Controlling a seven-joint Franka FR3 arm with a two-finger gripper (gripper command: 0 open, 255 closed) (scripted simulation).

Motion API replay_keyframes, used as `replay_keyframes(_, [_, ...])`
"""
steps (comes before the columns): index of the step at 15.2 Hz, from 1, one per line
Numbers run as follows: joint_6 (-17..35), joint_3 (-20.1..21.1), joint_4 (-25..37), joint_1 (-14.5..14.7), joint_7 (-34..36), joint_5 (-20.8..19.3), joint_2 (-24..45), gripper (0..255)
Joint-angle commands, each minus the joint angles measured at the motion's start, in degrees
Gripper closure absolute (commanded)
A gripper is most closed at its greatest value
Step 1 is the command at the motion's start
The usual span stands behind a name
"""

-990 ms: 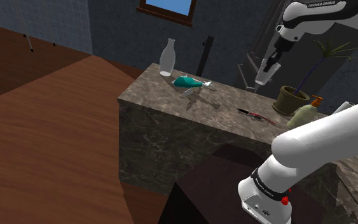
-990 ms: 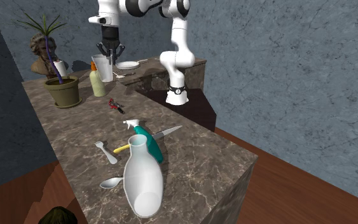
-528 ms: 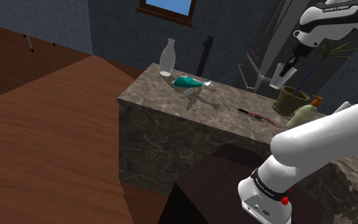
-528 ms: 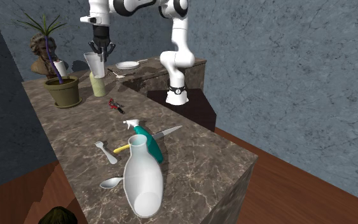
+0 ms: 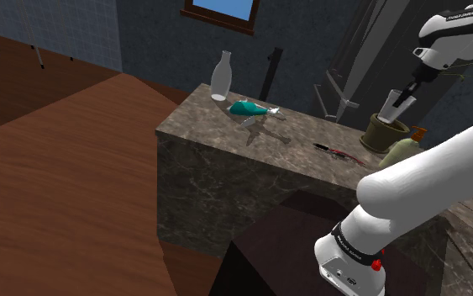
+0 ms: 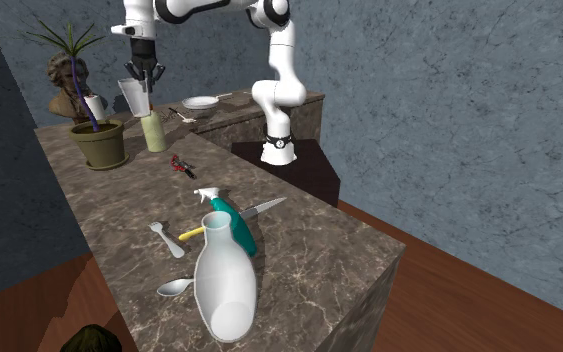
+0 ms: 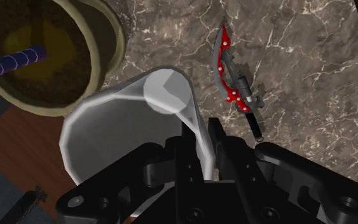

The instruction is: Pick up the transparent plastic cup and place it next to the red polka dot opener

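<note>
In the shoulder view the gripper [image 5: 401, 94] carries the cup [image 5: 391, 104] in the air over the pot [image 5: 383, 131], with the opener [image 5: 335, 151] lying apart from it on the counter [image 5: 226, 126]. In the second exterior view the cup [image 6: 133, 97] hangs under the gripper [image 6: 141, 76], clear of the counter and higher than the bottle [image 6: 154, 131]. In the wrist view the fingers [image 7: 217, 137] are nearly closed, pinching one side of the cup's [image 7: 120, 130] thin wall at the rim, one inside and one outside; the opener [image 7: 231, 83] lies below on the stone. The cup looks light, smooth and thin, likely to flex or swing in this one-sided hold, so a gentle, firm rim grip suits it
</note>
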Motion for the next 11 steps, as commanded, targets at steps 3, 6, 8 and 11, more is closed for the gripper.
replay_keyframes(3, [1.3,-3.1,1.1,-0.3,-4.0,1.7,2.7,255])
replay_keyframes(6, [3.6,-3.4,-1.0,-0.4,-4.2,1.8,2.9,255])
replay_keyframes(8, [5.2,-3.6,-2.4,-0.4,-4.3,1.8,3.1,255])
replay_keyframes(11, [7.5,-3.9,-4.4,-0.4,-4.5,2.0,3.5,255])
